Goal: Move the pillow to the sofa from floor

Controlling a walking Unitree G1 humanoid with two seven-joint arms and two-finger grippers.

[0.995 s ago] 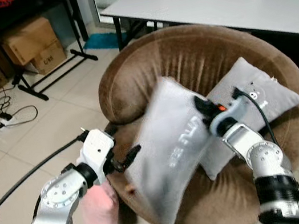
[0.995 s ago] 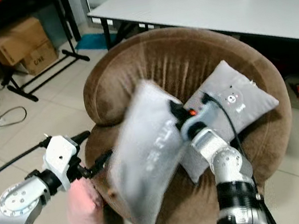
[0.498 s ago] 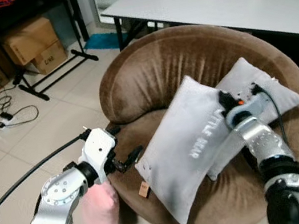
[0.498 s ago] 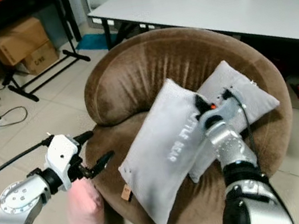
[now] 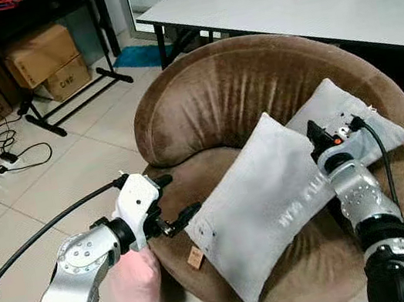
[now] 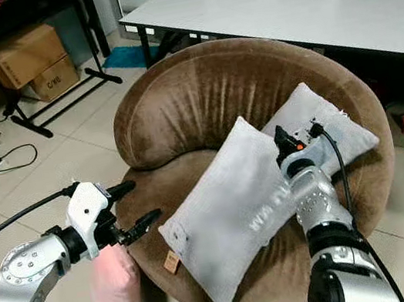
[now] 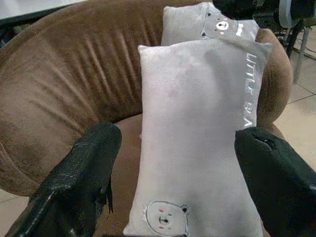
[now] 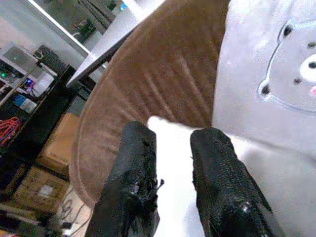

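While lying on the sofa (image 5: 202, 104), "LITTLE BEAR" pillow (image 5: 262, 203) pinched by right end effector (image 8: 170, 148); left end effector (image 7: 173, 173) agape.

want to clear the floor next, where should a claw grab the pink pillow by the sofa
Grip the pink pillow by its upper edge, coming down from above on the sofa's left. It hangs upright against the sofa's outer side under the left claw, so the top is the nearest free part. Its lower end is harder to reach. The left claw is open and closest.
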